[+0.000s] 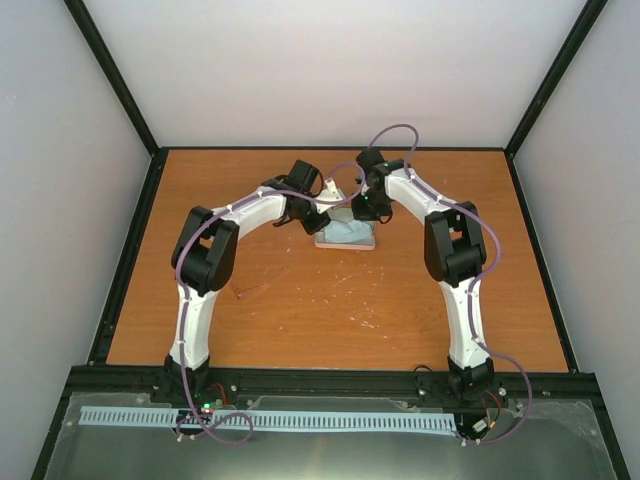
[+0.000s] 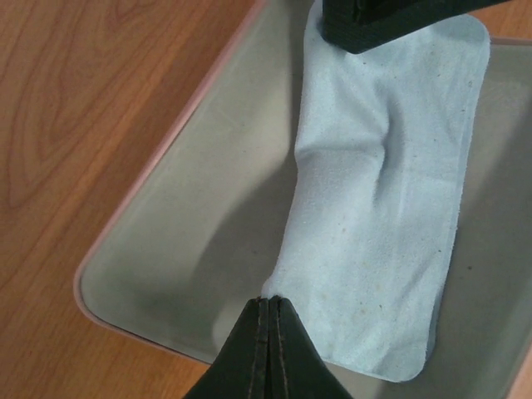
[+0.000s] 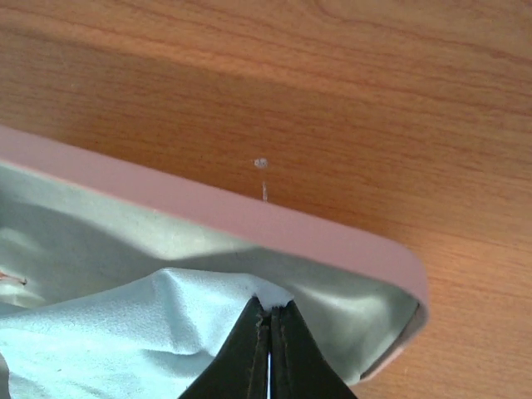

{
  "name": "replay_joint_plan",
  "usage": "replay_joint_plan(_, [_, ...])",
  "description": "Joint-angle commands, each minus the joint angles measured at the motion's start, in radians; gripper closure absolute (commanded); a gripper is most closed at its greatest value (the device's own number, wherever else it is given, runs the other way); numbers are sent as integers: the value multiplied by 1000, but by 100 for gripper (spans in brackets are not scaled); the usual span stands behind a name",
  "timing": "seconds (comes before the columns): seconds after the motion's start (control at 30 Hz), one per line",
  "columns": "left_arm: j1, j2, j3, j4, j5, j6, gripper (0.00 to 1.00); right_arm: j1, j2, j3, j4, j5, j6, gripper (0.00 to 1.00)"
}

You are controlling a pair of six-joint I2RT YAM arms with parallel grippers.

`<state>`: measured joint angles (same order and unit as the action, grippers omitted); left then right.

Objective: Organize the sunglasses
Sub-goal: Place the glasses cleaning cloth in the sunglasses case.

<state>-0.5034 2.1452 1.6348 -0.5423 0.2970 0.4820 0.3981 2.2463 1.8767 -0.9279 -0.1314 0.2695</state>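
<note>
- The sunglasses (image 3: 10,278) are shown only as an amber sliver under the light blue cloth (image 2: 382,208), inside the open pink case (image 2: 158,249); they are judged to lie leftward of the right gripper (image 3: 270,320).
- The cloth's long axis is spanned by both arms.
- The right gripper is closed on a raised cloth corner.
- The left gripper (image 2: 270,316) is closed at the opposite edge; whether it holds the cloth cannot be told.

No text, label, brand, number or sign can be read in any view. The pink case (image 3: 249,216) and the light blue cloth (image 2: 382,208) carry no printed marks; the wooden tabletop (image 1: 330,310) has only white scuffs and specks. The arm housings are too small to show any lettering.
</note>
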Motion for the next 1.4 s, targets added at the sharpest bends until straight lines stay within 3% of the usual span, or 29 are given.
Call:
replay_joint_plan(0.0, [21,35,68,-31,25,34,100,-3,33,46,-21,21,-10,97])
replay_joint_plan(0.87, [63,129,217,-84,34,77,99,-28,-13,34,72,48,-18,97])
replay_joint_plan(1.37, [65,153,252,-106,42,78,100,-42,-115,-95,187,67,-5,97])
